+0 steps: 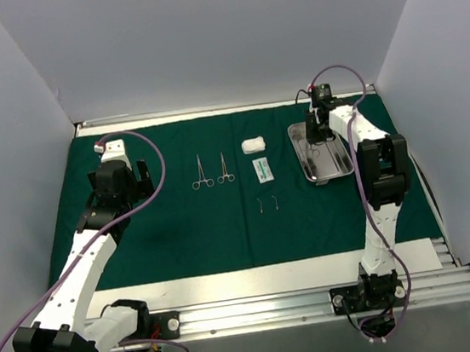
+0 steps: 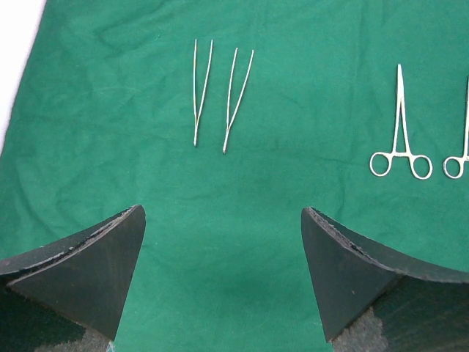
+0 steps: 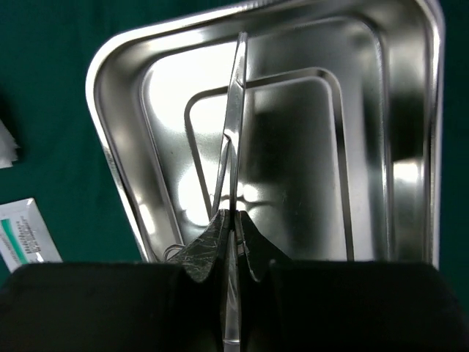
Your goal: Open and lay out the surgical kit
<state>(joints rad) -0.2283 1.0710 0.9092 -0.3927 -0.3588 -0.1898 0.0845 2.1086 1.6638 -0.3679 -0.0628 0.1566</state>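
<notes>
White walls enclose the surface, which we see covered by the dark green drape (image 1: pixel 182 234). On the drape's middle lie two ring-handled clamps (image 1: pixel 202 171), two tweezers (image 2: pixel 201 92), the gauze wad (image 1: pixel 253 144) and the packet (image 1: pixel 262 170). The steel tray (image 1: pixel 336 162) sits at the right. Over it, the right end effector (image 3: pixel 233 220) is clamped on a scissor-like instrument (image 3: pixel 234 117). The left end effector (image 2: pixel 223 216) hangs above the drape, fingers wide apart.

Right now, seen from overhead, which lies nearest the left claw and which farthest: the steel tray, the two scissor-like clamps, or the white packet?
1. Scissor-like clamps, just right of the left gripper.
2. White packet, mid-cloth, further right.
3. Steel tray, far right side.
</notes>
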